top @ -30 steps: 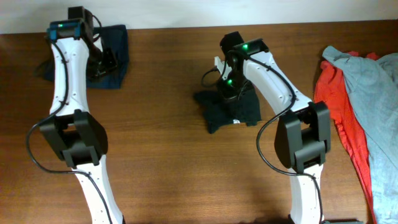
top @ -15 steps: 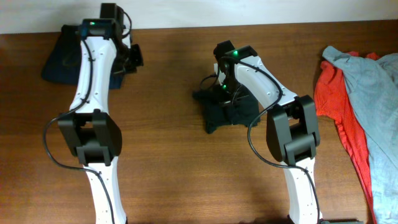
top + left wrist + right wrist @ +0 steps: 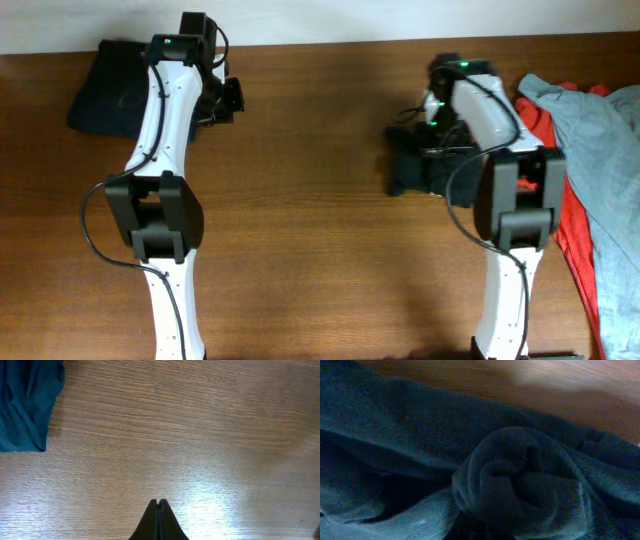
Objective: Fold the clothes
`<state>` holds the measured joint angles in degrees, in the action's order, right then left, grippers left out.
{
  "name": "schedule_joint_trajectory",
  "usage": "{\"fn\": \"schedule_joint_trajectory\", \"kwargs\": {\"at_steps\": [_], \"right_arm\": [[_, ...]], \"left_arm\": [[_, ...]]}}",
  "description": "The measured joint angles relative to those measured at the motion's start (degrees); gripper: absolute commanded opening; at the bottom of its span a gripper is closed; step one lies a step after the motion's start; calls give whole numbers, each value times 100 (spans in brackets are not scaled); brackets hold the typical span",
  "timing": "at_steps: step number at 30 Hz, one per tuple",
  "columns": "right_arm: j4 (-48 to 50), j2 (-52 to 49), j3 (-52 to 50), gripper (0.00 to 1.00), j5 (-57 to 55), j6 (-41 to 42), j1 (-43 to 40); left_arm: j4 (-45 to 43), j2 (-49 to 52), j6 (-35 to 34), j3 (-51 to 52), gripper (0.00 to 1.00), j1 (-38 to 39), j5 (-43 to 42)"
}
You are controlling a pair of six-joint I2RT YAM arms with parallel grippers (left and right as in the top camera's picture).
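Overhead: black T-shirt (image 3: 412, 168) crumpled on the wooden table (image 3: 300, 230), right of centre, under the right gripper (image 3: 432, 128). Folded navy garment (image 3: 105, 90) at the far left corner, with the left gripper (image 3: 228, 100) near it but apart. Red garment (image 3: 572, 235) and grey-blue garment (image 3: 600, 130) heaped at the right edge, touching each other.

Left wrist: left gripper pinched together on nothing above bare wood, navy cloth at upper left.

Right wrist: right gripper clenched on a bunched knot of the black T-shirt, fingers themselves hidden.
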<state>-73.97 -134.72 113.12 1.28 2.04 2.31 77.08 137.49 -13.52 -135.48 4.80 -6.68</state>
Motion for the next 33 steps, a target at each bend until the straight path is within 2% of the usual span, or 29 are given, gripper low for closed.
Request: {"fn": "schedule_joint_trajectory", "kwargs": {"at_steps": [4,12,25,29,33], "right_arm": [[-496,0,197,4,63,-199,-234],[-1497,144,1156,4,138,-216,-120],[-1318,192,1161,4,205,15,684],[-1246,192,1161,4,223,142,695],[-1211,192,1161,4,223,208,695]], "left_arm": [[-52,0,-2,0,1,0,0],[-190,0,-2,0,1,0,-2],[-195,0,0,0,0,9,-81],[-330,87,0,0,0,79,-535],[-557,337,184,2,0,304,-1641]]}}
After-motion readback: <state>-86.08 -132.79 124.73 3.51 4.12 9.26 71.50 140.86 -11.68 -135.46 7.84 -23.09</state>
